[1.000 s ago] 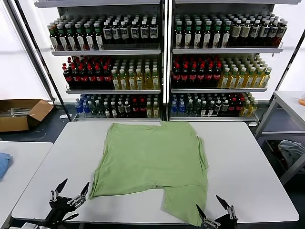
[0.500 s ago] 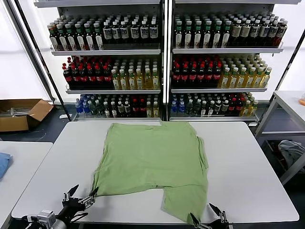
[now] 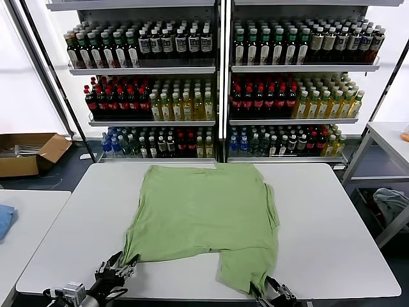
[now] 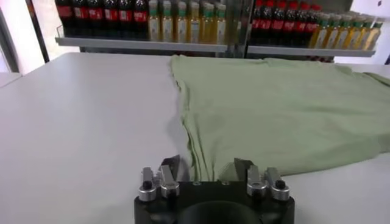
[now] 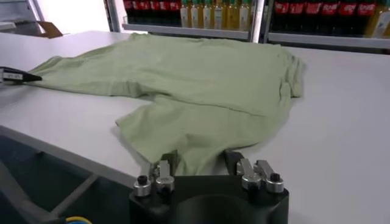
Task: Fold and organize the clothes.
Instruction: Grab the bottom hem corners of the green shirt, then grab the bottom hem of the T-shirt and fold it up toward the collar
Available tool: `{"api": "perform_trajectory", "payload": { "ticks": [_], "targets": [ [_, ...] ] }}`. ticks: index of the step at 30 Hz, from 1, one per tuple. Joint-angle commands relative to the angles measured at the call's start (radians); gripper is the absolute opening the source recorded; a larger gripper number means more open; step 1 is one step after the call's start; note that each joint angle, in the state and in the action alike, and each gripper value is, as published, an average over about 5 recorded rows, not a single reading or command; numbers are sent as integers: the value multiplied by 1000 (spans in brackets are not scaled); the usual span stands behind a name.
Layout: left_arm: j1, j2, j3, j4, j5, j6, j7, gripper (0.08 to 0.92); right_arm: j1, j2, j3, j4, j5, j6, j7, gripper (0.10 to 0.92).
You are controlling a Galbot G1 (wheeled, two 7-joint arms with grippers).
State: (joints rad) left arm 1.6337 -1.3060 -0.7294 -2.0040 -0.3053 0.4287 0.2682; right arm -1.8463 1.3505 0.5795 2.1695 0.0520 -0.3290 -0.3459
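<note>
A light green shirt (image 3: 204,211) lies spread flat on the white table (image 3: 332,224), plain side up, with its near right corner hanging over the front edge. My left gripper (image 3: 118,267) is at the shirt's near left hem corner. In the left wrist view the shirt (image 4: 274,103) has its hem edge running between that gripper's (image 4: 207,164) fingers, which stand apart. My right gripper (image 3: 270,291) is at the front edge on the hanging corner. In the right wrist view the shirt (image 5: 183,79) fills the gap between the right gripper's (image 5: 199,157) fingers, which are partly closed in.
Shelves of bottles (image 3: 217,83) stand behind the table. A cardboard box (image 3: 29,150) lies on the floor at the left. A second table with a blue cloth (image 3: 5,220) is at the near left. Another table (image 3: 390,137) and a grey cloth (image 3: 391,199) are at the right.
Both grippers have come down onto the shirt's near hem, the left to the left corner, the right to the hanging corner. Their fingers have narrowed from wide open.
</note>
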Motion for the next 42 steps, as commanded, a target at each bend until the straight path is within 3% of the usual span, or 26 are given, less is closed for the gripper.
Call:
{"api": "perform_trajectory", "payload": {
  "ticks": [1,9,16,25,42],
  "targets": [
    [-3,2,18,7,6,18,31,481,4,0,-11,-8,27,10,-14,347],
    [6,1,7,-15,6,15,39,247,28,9,34,-44,206,159,-147,138],
    [42,5,-23,-57,-8,14,44,91,18,17,96,-43,403,243,-265,106],
    [131,-3,-69,-150,-31,19,43,84,-29,18,146,-16,555,241,-326,106],
    [248,-41,-125,-290,-114,39,24,84,-114,3,222,-20,669,234,-429,106]
  ]
}}
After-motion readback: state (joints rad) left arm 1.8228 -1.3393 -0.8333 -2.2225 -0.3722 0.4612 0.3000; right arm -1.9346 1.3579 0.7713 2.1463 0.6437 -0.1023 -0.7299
